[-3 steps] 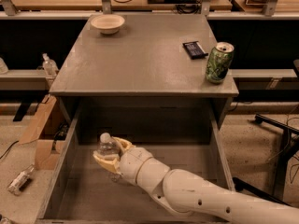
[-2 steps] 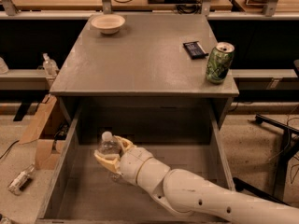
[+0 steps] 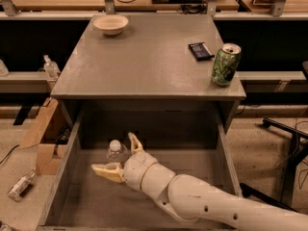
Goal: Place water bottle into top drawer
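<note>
The water bottle [image 3: 116,152], clear with a white cap, stands inside the open top drawer [image 3: 192,129], toward its left side. My gripper [image 3: 120,156] reaches down into the drawer from the lower right. Its two tan fingers [image 3: 107,171] are spread on either side of the bottle, with a gap showing to each. Most of the bottle's lower body is hidden behind the wrist.
On the grey cabinet top [image 3: 144,61] stand a green drink can [image 3: 225,65] at the right edge, a dark flat object [image 3: 200,51] beside it and a white bowl [image 3: 110,24] at the back left. A cardboard box [image 3: 41,138] and a small bottle [image 3: 20,185] lie on the floor at the left.
The fingers have spread apart and let go of the water bottle, which has shifted slightly to the right in the drawer. The arm has barely moved.
</note>
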Robot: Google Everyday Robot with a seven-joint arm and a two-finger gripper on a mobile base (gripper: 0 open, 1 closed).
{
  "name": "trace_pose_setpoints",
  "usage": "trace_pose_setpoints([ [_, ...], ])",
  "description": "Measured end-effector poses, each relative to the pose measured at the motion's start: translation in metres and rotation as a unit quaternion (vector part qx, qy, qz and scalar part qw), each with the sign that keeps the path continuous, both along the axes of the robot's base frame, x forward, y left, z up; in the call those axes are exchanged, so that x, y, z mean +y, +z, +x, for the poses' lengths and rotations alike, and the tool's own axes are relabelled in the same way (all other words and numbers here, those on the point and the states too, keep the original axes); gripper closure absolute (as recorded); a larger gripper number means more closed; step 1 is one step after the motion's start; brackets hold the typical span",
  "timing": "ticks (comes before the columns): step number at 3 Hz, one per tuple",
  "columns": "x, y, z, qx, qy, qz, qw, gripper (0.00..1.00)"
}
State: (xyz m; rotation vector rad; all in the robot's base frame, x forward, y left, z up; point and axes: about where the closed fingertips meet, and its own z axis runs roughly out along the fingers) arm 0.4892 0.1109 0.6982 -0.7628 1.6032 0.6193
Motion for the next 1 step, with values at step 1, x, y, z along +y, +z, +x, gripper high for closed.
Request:
trace_pose_setpoints([
  [1,0.0001,0.0,0.0,0.0,0.0,0.0,1.0,0.0],
])
